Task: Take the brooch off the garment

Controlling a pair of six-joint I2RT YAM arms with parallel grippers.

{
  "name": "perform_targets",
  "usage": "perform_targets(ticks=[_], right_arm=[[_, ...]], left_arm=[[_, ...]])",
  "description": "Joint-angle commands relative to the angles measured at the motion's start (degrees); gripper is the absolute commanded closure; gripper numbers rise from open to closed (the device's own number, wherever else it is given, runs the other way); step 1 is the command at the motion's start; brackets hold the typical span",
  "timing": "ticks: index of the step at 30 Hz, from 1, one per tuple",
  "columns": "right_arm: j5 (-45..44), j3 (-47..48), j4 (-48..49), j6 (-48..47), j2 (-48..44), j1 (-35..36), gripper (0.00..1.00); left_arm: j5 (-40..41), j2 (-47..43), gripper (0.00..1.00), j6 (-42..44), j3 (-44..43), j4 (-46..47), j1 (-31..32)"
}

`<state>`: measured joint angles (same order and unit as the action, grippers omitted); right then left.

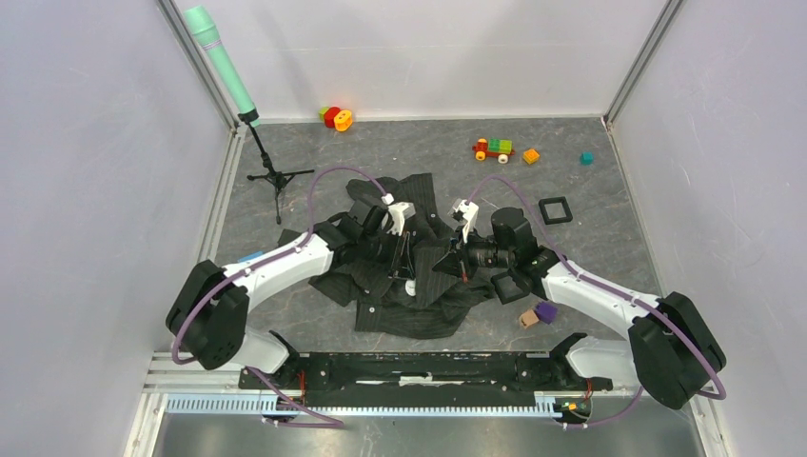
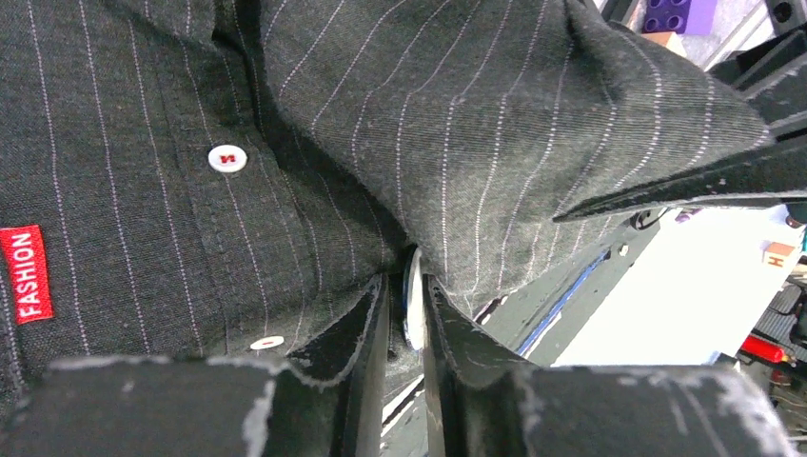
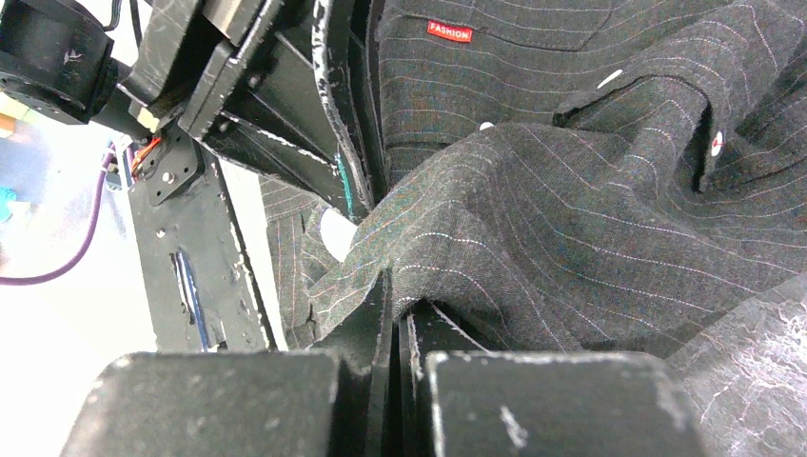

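The garment (image 1: pixel 409 309), a dark pinstriped shirt with white buttons and a red tag (image 2: pixel 26 273), lies crumpled between both arms. My left gripper (image 2: pixel 404 282) is closing on the brooch (image 2: pixel 413 303), a thin disc seen edge-on, white with a blue rim, still against the cloth (image 2: pixel 495 114). From above, the left gripper (image 1: pixel 407 274) points down into the shirt. My right gripper (image 3: pixel 400 286) is shut on a raised fold of the garment (image 3: pixel 590 190), right beside the left fingers (image 3: pixel 333 105). In the top view the right gripper (image 1: pixel 445 265) sits close to the left one.
A teal microphone on a stand (image 1: pixel 224 62) leans at the back left. A toy train (image 1: pixel 493 149), orange block (image 1: pixel 531 155) and teal cube (image 1: pixel 587 158) lie at the back. Black square frames (image 1: pixel 555 209) and purple and tan blocks (image 1: pixel 538 314) are on the right.
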<state>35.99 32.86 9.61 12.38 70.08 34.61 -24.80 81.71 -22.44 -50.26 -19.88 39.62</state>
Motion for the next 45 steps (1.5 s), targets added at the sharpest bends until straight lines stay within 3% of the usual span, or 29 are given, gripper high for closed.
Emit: perform_targets(ticks=[1, 7, 13, 18, 26, 34, 41, 43, 45], right_arm=[[0.66, 0.01, 1.06, 0.32, -1.28, -0.01, 1.00], [0.84, 0.26, 1.11, 0.43, -1.21, 0.03, 1.00], [0.25, 0.27, 0.71, 0.57, -1.26, 0.04, 1.00], [-0.97, -0.07, -0.51, 2.73, -0.90, 0.05, 1.00], [-2.58, -1.68, 6.79, 10.85, 1.50, 5.45, 1.00], [-6.06, -6.12, 17.60, 21.29, -1.78, 6.83, 1.00], [-9.22, -14.11, 29.55, 30.65, -5.83, 7.33, 1.00], [-8.23, -14.43, 30.32, 31.80, -4.05, 7.72, 0.94], [-7.85, -15.17, 31.10, 33.23, -2.73, 7.86, 0.78]], left_arm=[[-0.10, 1.33, 0.75, 2.46, -2.64, -1.74, 0.37], [-0.05, 2.52, 0.80, 2.89, -2.97, -2.39, 1.15], [-1.11, 1.90, 0.98, 3.45, -3.52, -2.59, 1.34], [10.29, -2.50, 0.98, 1.32, -2.86, -0.97, 1.25], [30.71, -5.30, 0.98, -1.18, -4.83, 4.06, 5.03], [42.19, -12.56, 0.98, -0.31, 4.28, 22.40, 5.83], [43.96, -15.76, 0.98, -1.54, 15.73, 42.30, 5.92], [42.90, -15.63, 0.98, -1.67, 18.34, 49.03, 5.91], [42.30, -15.40, 0.98, -2.29, 18.39, 52.01, 5.76]])
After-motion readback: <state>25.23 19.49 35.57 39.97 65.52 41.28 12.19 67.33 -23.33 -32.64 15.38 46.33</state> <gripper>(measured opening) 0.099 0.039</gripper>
